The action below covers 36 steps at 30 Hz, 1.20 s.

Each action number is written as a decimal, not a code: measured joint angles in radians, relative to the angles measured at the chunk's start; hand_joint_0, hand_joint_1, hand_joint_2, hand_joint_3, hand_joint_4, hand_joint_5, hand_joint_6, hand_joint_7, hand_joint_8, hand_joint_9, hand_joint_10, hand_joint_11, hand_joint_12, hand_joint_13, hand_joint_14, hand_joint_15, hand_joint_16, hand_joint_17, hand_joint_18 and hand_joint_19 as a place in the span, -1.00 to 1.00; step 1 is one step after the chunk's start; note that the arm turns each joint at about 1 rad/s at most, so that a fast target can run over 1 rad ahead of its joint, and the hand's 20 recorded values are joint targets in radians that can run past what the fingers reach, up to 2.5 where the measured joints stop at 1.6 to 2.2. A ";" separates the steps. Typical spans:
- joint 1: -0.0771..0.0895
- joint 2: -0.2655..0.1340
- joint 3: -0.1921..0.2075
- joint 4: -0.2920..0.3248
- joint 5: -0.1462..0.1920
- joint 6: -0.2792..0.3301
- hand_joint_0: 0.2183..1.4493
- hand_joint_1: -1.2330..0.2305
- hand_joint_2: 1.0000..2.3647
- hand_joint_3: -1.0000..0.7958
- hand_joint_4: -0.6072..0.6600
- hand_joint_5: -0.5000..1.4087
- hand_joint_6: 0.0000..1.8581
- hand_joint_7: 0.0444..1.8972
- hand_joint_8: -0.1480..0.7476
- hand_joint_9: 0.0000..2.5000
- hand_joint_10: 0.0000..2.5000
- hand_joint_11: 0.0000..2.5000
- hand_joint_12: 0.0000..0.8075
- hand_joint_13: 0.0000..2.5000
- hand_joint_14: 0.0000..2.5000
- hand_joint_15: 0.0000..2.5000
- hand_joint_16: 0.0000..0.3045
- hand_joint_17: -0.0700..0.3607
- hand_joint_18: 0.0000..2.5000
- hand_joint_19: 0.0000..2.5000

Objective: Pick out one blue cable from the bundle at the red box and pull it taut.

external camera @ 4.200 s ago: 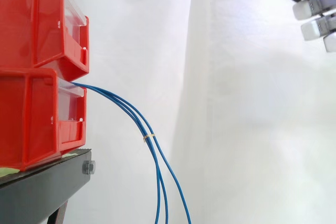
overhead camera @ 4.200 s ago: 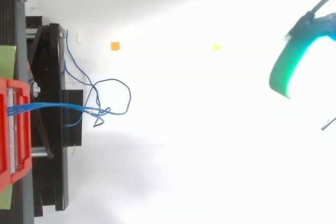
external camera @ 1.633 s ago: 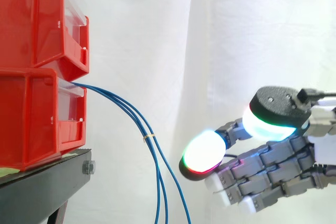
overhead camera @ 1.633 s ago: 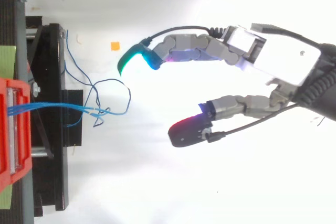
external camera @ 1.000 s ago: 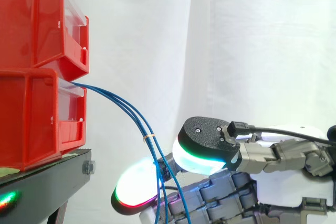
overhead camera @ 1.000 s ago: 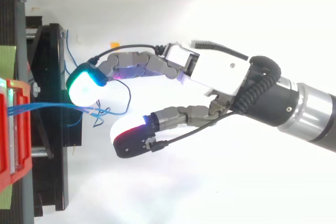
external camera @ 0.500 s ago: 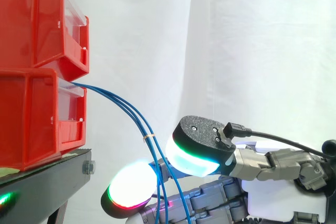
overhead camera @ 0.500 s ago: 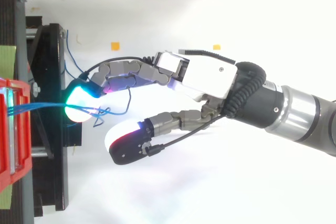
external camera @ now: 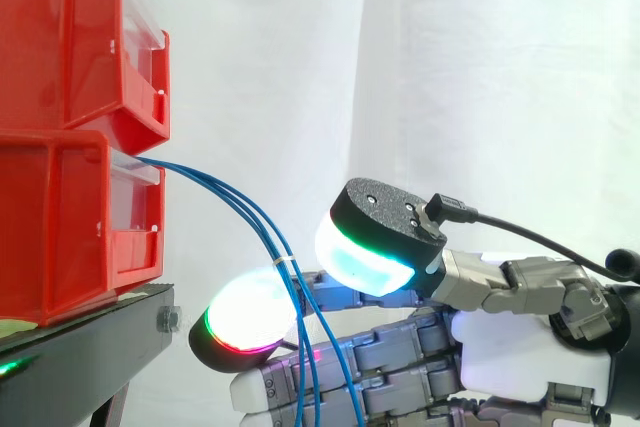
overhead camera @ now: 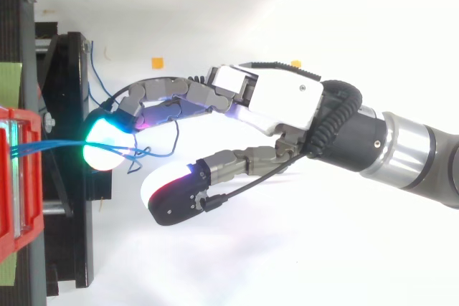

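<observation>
Several thin blue cables (external camera: 222,190) leave the lower red box (external camera: 60,217) and droop down to the right, held together by a small pale tie (external camera: 284,264). In the top view the cables (overhead camera: 57,145) run right from the box (overhead camera: 14,177) to a loose tangle on the floor. My hand (external camera: 520,347) reaches in from the right at the hanging stretch. Its fingers lie straight behind the cables, with one glowing fingertip (external camera: 250,317) just left of them. The thumb pad (external camera: 375,237) stands apart to the right. In the top view the hand (overhead camera: 280,102) is open, and a fingertip (overhead camera: 100,141) lies at the bundle.
A second red bin (external camera: 70,37) sits on top of the lower one, both on the black stand (external camera: 90,347). A white curtain hangs behind. A small orange marker (overhead camera: 157,62) lies on the white floor beyond the stand (overhead camera: 72,177).
The hand came down from the upper right and reached left to the hanging cables. In the last half second it rose a little and its fingers slid further left behind the bundle.
</observation>
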 measured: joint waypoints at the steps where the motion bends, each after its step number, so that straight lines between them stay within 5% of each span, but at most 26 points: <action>1: 0.000 0.000 0.000 0.001 0.000 0.000 -0.45 -0.19 -1.00 -0.44 0.24 -0.64 -0.46 0.02 -0.14 -0.53 -0.99 -0.76 -0.15 -0.54 -0.99 -0.75 -0.62 -0.07 -0.71 -0.58; 19: 0.008 -0.014 0.001 0.032 -0.002 0.001 -0.44 -0.19 -1.00 -0.43 0.24 -0.64 -0.46 0.04 -0.14 -0.52 -0.99 -0.76 -0.15 -0.54 -0.99 -0.74 -0.62 -0.07 -0.70 -0.57; 36: -0.012 -0.038 0.003 0.064 -0.060 0.043 -0.41 -0.13 -0.99 -0.35 0.21 -0.62 -0.46 0.17 -0.14 -0.51 -0.99 -0.74 -0.16 -0.53 -0.99 -0.73 -0.63 -0.08 -0.70 -0.56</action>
